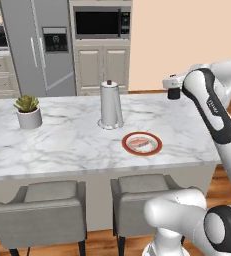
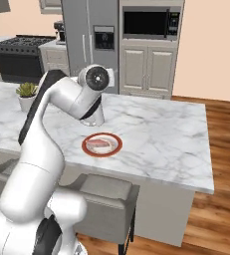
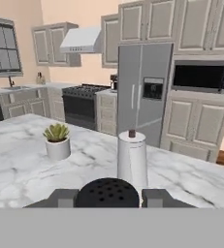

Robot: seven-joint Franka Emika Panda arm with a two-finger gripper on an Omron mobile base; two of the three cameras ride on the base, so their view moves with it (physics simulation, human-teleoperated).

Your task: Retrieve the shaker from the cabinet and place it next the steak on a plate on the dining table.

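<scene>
arm links: glossy white, rounded tubular segments
joints: dark grey to black bands and round caps
marking: small white lettering on a dark band
pincer [image 3: 108, 197]: two squarish dark grey finger tips
base: bulbous white housing

Left base view: from behind the arm's left, high, facing forward and down across the dining table [image 1: 62, 145], stools nearest, fridge [image 1: 37, 45] beyond. Right base view: from behind the arm's right, facing the same marble top from its stool side, angled leftward. Shared: plate [image 1: 142, 143], paper-towel roll [image 1: 110, 105], potted plant [image 1: 28, 111]. Hand view: low, roughly level over the tabletop, facing the fridge; apparently just behind the shaker [image 3: 107, 193].
</scene>
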